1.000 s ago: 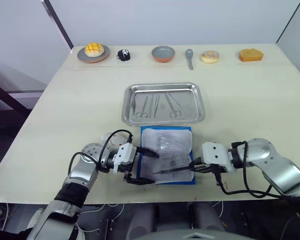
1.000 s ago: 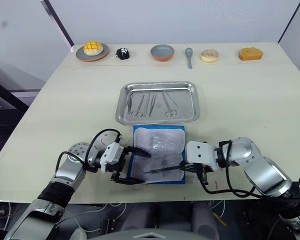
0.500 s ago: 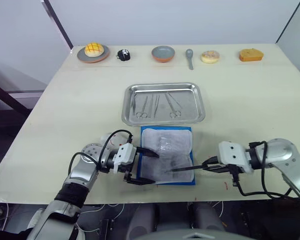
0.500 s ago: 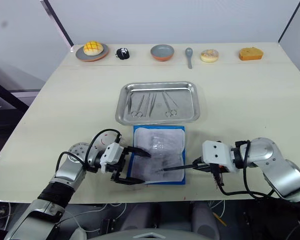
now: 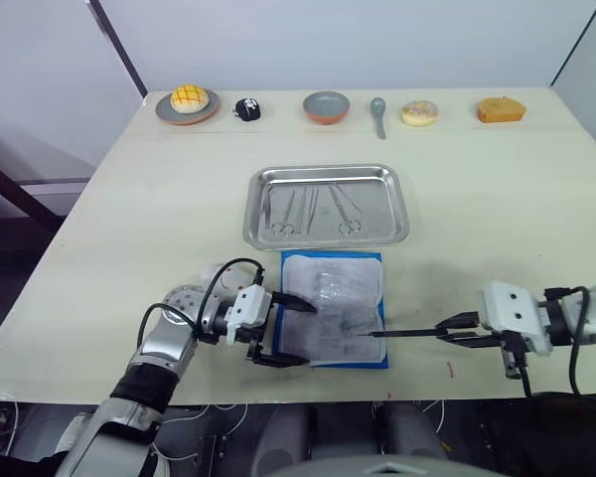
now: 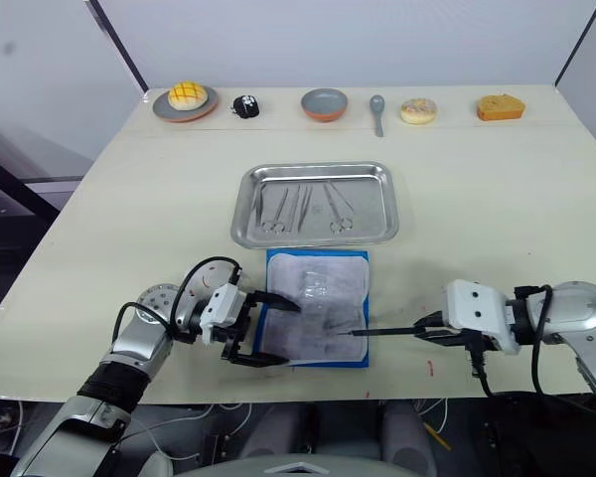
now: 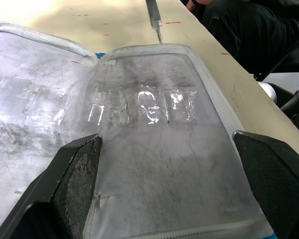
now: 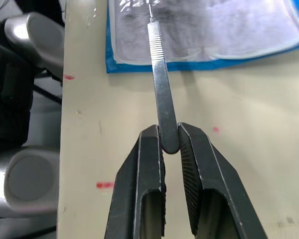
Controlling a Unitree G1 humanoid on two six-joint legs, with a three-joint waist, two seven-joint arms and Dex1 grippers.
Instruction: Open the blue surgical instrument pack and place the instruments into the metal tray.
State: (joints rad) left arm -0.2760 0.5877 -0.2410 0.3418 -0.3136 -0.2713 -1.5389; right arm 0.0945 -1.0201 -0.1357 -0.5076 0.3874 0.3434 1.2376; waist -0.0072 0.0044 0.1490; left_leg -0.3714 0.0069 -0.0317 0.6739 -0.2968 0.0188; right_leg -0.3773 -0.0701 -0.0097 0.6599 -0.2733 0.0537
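Right wrist view: the right gripper clamps a thin probe pointing at the open pack; eye views: the left gripper, fingers apart, is over it.

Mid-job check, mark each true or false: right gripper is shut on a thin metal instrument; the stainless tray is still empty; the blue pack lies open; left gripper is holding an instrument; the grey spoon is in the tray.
1. The right gripper is shut on a thin flat silvery metal instrument. True.
2. The shallow rectangular stainless-steel tray is empty. False: several ring-handled instruments lie in it.
3. The flat blue surgical instrument pack lies open, pale lining up. True.
4. The left gripper holds an instrument. False: it is open, over the pack.
5. The grey spoon is in the tray. False: it lies at the table's far edge.
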